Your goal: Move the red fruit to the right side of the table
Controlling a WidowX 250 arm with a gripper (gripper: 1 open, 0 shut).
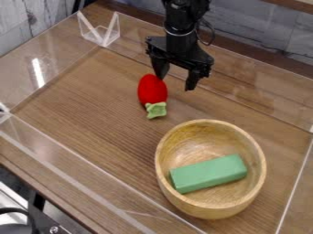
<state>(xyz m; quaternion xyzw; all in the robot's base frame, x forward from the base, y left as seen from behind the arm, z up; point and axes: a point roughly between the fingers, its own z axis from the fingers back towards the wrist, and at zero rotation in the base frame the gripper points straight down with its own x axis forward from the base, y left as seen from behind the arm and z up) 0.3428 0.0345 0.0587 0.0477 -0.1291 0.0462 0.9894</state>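
Near the middle of the table [86,114], slightly toward nine o'clock of centre, the red fruit [152,90] lies on its side, its pale green leafy cap pointing toward six o'clock and its rounded red body toward twelve. It rests directly on the wood grain, apart from the wooden bowl [184,146] that sits toward four o'clock of it with a green block [208,173] inside.

Judging by its small size and matte skin, the fruit is probably a light, soft fabric toy: easy to lift, unlikely to break, but rounded enough to squirt out of a pinch that lands off-centre. The fattest part of the red body, well above the cap, looks like the best place to take hold, with the fingers closing across its short width. The cap looks too thin and floppy to trust.

Just toward one or two o'clock of the fruit hangs the gripper [178,80], on a dark arm that descends from the top edge, pointing steeply down at the table. Its jaws stand wide apart and hold nothing; the nearer finger is close beside the fruit's upper end, though whether it touches cannot be told. To straddle the body, the jaws would likely need to shift toward eight o'clock.
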